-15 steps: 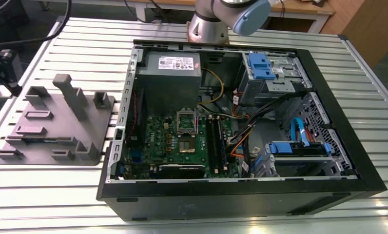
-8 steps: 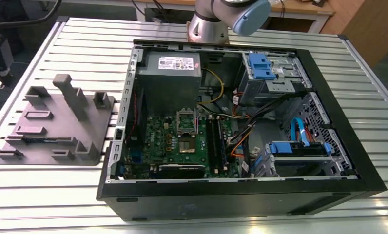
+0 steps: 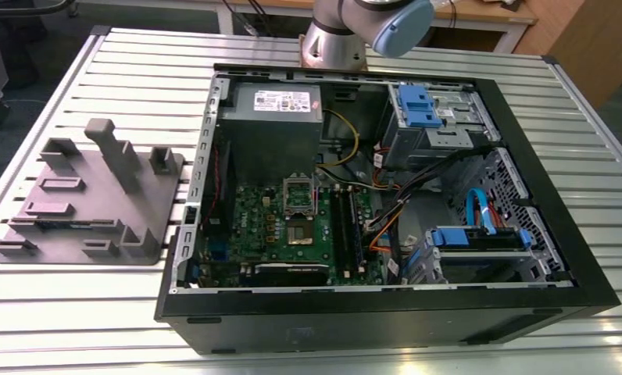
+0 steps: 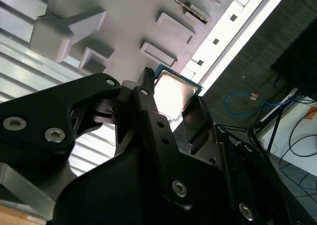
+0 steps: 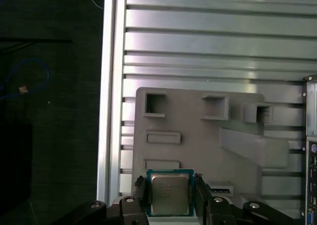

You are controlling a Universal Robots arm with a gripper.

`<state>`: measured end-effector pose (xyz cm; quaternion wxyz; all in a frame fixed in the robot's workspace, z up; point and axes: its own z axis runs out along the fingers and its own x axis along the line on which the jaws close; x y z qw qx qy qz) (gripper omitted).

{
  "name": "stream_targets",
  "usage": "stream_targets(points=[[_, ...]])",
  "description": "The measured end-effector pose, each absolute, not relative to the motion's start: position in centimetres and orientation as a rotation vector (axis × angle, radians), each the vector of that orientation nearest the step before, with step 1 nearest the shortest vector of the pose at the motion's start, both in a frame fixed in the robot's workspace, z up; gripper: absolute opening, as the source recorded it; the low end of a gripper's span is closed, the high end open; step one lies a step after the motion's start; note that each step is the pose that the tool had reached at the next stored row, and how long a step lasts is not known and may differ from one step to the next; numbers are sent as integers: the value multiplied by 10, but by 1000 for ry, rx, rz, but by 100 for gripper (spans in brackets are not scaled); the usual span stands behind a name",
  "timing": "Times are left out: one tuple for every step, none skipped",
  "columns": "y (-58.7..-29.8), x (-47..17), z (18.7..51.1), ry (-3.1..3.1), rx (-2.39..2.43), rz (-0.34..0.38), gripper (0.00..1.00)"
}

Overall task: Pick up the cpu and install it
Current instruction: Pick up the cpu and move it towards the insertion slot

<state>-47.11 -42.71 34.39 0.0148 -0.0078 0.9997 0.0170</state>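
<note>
The cpu, a small square chip with a silvery top and a dark rim, sits between the two black fingers of my gripper, which is shut on its opposite edges. It also shows as the cpu in the gripper in the second wrist view. It hangs well above the grey holder tray, near the tray's edge. In the exterior view the motherboard lies in the open computer case, with its socket uncovered and the silver frame swung up.
The grey holder tray with raised blocks lies on the slatted metal table, at the exterior view's left of the case. Inside the case are a power supply, blue drive bays and loose cables. The arm's base stands behind the case.
</note>
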Motion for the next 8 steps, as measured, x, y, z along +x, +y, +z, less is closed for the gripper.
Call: stream_targets(points=[[-427, -471, 346, 3111, -24, 53, 47], [-427, -471, 347, 3111, -24, 53, 47], [-427, -471, 349, 3111, -24, 53, 47], [-427, -471, 351, 3111, -24, 53, 47], [-427, -471, 352, 3111, -24, 53, 47], [-427, -471, 353, 3111, -24, 53, 47], [-427, -471, 353, 3111, -24, 53, 47], [-427, -471, 354, 3111, -24, 53, 47]])
